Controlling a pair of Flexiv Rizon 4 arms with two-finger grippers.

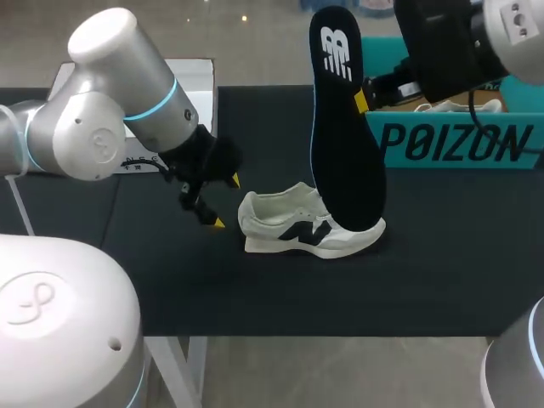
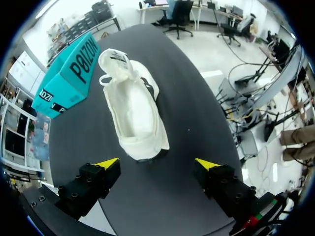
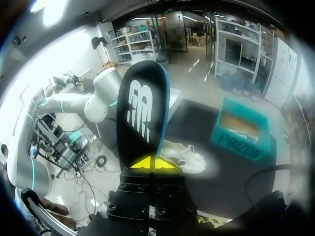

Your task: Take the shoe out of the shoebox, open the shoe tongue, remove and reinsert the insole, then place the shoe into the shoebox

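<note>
my right gripper is clenched on the edge of the dark insole, its yellow tips pressed together on it in the right wrist view. the insole hangs upright above the table, its logo end uppermost. its lower end comes down in front of the white sneaker; whether the two touch i cannot tell.

my left gripper is released, fingers spread wide, and sits low just beside the sneaker's heel. from my left wrist the sneaker lies ahead of the open fingers and apart from them. it stands on its sole on the black table top, its opening up and its pale lining showing.

the teal shoebox stands open at the far right of the table, beyond the sneaker's toe.
</note>
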